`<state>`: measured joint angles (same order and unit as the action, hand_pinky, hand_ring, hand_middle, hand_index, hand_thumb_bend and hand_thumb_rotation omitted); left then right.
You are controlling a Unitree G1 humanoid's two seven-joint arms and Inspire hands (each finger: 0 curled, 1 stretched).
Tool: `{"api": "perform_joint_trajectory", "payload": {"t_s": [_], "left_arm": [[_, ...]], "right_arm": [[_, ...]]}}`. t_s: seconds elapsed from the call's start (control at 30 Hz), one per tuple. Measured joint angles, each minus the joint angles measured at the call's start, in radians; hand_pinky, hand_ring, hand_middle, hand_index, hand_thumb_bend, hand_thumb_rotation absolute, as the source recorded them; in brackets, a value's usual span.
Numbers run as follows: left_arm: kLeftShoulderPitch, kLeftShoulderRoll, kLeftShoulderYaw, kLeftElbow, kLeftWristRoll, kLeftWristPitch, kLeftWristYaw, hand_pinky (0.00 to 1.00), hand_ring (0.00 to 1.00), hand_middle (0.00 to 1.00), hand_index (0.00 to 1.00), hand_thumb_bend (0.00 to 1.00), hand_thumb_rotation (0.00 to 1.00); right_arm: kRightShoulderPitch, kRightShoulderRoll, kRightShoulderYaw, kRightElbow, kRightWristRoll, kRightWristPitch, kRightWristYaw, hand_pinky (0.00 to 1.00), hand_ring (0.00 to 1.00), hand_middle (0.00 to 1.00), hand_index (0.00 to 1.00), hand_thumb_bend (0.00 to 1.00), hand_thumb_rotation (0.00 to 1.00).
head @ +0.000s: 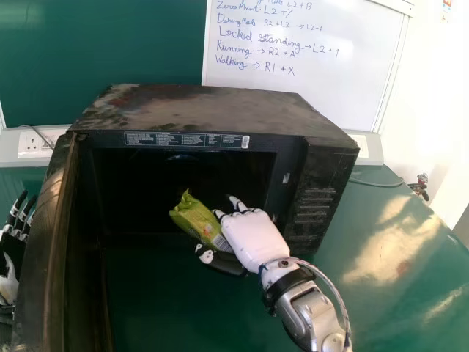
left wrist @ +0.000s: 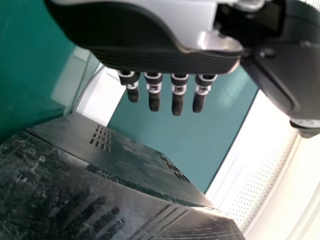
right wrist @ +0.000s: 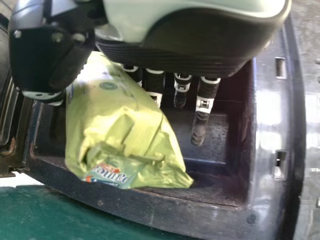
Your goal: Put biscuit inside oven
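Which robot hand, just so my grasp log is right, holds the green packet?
The right hand: the green packet is between its thumb and fingers, at the open oven. The left hand, open, is beside the oven door.

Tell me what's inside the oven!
Some dark floor shows, and the right hand holds a green biscuit packet at the oven's opening. Packet and hand cover some floor, and the back is too dark to tell.

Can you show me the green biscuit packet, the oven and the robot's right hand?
Biscuit packet (right wrist: 117, 125): right wrist view, middle of its green wrapper.
Oven (head: 212, 110): head view, on its top.
Right hand (head: 255, 238): head view, on its white back.
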<state>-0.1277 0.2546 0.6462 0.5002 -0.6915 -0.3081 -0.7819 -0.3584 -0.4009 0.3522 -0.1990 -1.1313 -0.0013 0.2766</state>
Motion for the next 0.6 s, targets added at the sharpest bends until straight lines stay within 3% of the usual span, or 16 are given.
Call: {"api": "perform_joint_trajectory", "payload": {"t_s": [0.6], "left_arm": [[0.003, -0.004, 0.0, -0.018, 0.0, 0.003, 0.005, 0.0, 0.69, 0.79, 0.95, 0.01, 0.0]], "right_arm": [[-0.091, 0.01, 0.034, 0.103, 0.01, -0.012, -0.019, 0.67, 0.57, 0.46, 0.54, 0.52, 0.0]]}}
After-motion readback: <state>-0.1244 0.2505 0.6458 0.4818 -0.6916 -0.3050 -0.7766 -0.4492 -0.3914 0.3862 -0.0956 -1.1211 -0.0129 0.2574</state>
